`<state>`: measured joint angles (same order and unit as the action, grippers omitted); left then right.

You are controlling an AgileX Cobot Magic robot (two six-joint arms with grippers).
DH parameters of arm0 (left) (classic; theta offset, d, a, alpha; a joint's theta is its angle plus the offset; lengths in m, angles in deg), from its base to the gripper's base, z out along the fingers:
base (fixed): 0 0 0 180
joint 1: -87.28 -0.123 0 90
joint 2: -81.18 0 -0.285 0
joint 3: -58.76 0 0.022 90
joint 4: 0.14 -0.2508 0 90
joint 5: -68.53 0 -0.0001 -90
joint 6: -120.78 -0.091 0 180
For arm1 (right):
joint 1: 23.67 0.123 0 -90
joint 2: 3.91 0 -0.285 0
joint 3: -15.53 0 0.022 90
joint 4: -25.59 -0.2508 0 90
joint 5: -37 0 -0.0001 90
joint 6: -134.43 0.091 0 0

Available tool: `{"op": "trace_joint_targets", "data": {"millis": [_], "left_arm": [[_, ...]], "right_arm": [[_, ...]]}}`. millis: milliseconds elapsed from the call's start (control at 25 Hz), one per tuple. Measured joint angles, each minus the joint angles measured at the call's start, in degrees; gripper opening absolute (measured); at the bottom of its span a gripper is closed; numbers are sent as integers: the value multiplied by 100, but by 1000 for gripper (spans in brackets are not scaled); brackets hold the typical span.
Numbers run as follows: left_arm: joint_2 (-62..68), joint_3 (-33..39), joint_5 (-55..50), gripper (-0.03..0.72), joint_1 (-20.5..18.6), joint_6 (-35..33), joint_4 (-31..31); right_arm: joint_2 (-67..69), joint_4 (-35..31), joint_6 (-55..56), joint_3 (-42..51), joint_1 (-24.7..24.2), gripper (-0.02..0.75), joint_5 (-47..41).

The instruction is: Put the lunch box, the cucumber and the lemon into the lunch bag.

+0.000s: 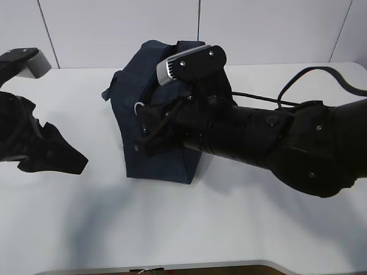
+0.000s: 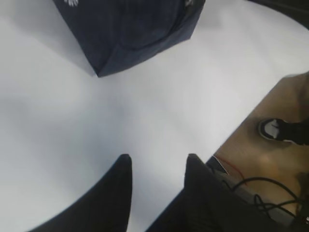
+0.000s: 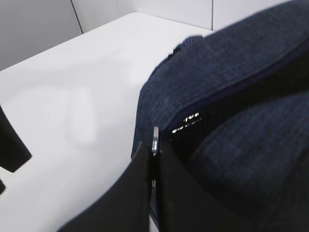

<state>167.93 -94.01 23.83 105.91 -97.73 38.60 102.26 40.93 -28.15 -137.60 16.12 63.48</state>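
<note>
Zip step: right gripper (image 3: 153,159) pinching ring pull (image 3: 155,137) of lunch bag (image 1: 157,146); left gripper (image 2: 157,166) spread, empty; next, steady pull along zip.

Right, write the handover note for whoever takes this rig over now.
Right gripper: shut on the zip's metal ring pull at the lunch bag opening.
Left gripper: open, empty, above bare table beside the bag.
Lunch box, cucumber, lemon: none visible on the table; probably inside, but unconfirmed.
Done: bag upright mid-table, partly unzipped.
Left: check the contents, finish the zip.
</note>
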Motion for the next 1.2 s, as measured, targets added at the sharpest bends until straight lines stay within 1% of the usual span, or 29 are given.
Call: {"op": "trace_joint_targets", "data": {"millis": [160, 400, 520, 600, 720, 840, 1040, 1200], "left_arm": [[11, 0, 389, 245, 83, -9, 0], [295, 94, 782, 246, 87, -75, 25], [525, 338, 1040, 250, 87, -350, 274], [598, 477, 1173, 269, 87, -687, 596], [625, 569, 1313, 328, 87, -1208, 1095], [625, 578, 1470, 363, 87, -1953, 1725], [625, 578, 1755, 375, 87, -3336, 2648], [796, 578, 1846, 376, 87, -4153, 3390]], "right_arm": [[-100, 2, -94, -87, 0, 6, -117], [-212, -25, -116, -97, 0, 6, -175], [-266, -48, -116, -97, 0, 6, -198], [-279, -68, -116, -122, 0, 6, -198], [-279, -94, -129, -194, 0, 6, -209], [-279, -130, -129, -203, 0, 6, -209], [-279, -338, -129, -203, 0, 6, -209], [-279, -405, -129, -203, 0, 6, -209]]}}
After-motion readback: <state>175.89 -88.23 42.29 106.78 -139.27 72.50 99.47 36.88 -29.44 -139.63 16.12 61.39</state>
